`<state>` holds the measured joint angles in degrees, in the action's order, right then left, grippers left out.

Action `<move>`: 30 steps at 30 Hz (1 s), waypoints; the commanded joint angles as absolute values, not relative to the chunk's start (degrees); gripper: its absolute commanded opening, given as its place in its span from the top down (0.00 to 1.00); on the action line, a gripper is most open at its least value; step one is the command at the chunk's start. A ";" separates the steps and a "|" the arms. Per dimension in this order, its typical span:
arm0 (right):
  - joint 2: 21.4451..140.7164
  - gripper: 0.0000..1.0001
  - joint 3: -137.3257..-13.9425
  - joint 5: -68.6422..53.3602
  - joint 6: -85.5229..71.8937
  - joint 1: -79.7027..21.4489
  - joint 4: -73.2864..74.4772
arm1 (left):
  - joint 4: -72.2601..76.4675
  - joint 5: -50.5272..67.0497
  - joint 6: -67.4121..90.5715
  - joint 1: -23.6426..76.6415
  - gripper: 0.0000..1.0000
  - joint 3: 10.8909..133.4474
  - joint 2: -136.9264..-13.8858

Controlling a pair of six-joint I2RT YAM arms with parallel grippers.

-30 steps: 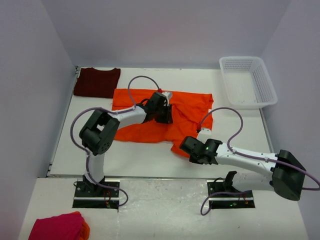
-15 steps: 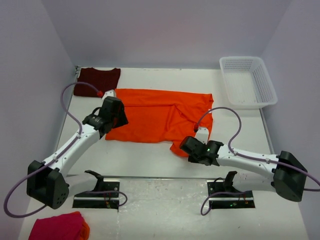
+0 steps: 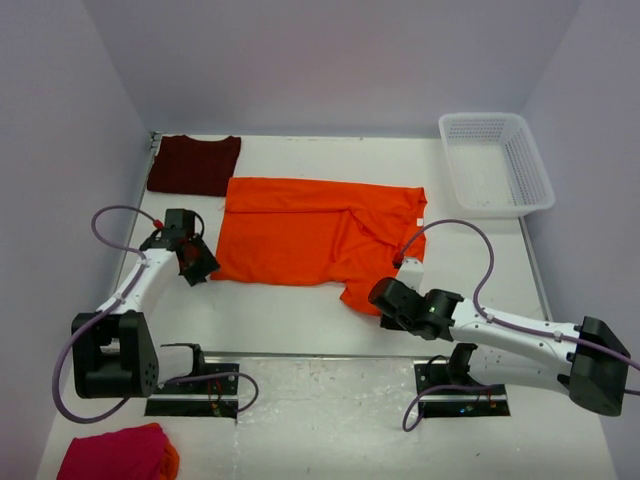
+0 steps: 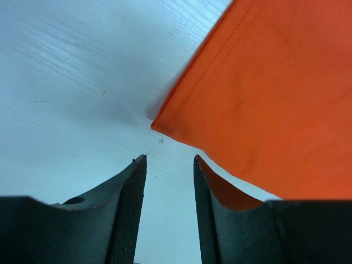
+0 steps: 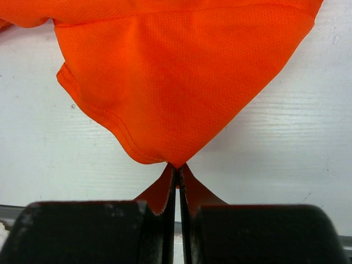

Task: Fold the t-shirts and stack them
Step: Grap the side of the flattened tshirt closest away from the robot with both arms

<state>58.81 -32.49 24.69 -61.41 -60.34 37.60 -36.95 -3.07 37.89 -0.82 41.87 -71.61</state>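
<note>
The bright orange t-shirt (image 3: 310, 235) lies spread across the middle of the table, partly folded. My right gripper (image 3: 385, 297) is shut on its near right corner; in the right wrist view the cloth (image 5: 181, 82) runs down to a point pinched in the gripper (image 5: 177, 166). My left gripper (image 3: 197, 270) sits low by the shirt's near left corner. Its fingers (image 4: 169, 159) are open over bare table, with the orange corner (image 4: 165, 122) just ahead of them, apart. The dark maroon t-shirt (image 3: 195, 163) lies folded at the back left.
A white plastic basket (image 3: 495, 163) stands at the back right. A pink-red cloth bundle (image 3: 115, 453) lies off the table at the near left, beside the left arm's base. Walls close in the left, back and right sides.
My left arm has swung from the shirt's upper middle out to its near left corner, leaving the cloth flat. My right gripper has kept its hold and stayed almost still.
</note>
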 commanded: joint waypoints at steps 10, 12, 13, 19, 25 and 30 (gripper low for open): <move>58.62 1.00 -32.96 25.58 -62.14 -61.43 37.26 | -32.43 7.29 34.28 -4.65 0.60 42.45 -76.28; 58.36 1.00 -32.87 25.75 -62.31 -61.43 37.53 | -32.87 6.51 34.10 -5.01 0.57 42.89 -76.55; 58.27 1.00 -32.87 25.66 -62.23 -61.44 37.53 | -33.05 5.63 34.01 -5.10 0.56 42.98 -76.47; 59.33 1.00 -33.40 25.93 -62.58 -61.52 37.97 | -33.66 4.48 33.58 -6.15 0.55 43.24 -77.17; 58.71 1.00 -33.57 26.28 -62.93 -61.61 38.67 | -32.87 4.13 33.57 -6.50 0.55 43.42 -79.54; 59.41 1.00 -33.84 26.28 -63.19 -61.70 38.93 | -31.64 4.48 33.22 -6.94 0.55 44.03 -81.91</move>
<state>58.87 -32.49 24.53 -61.89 -61.19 38.15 -33.65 4.27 34.81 -6.07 41.91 -80.90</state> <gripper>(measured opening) 0.007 0.448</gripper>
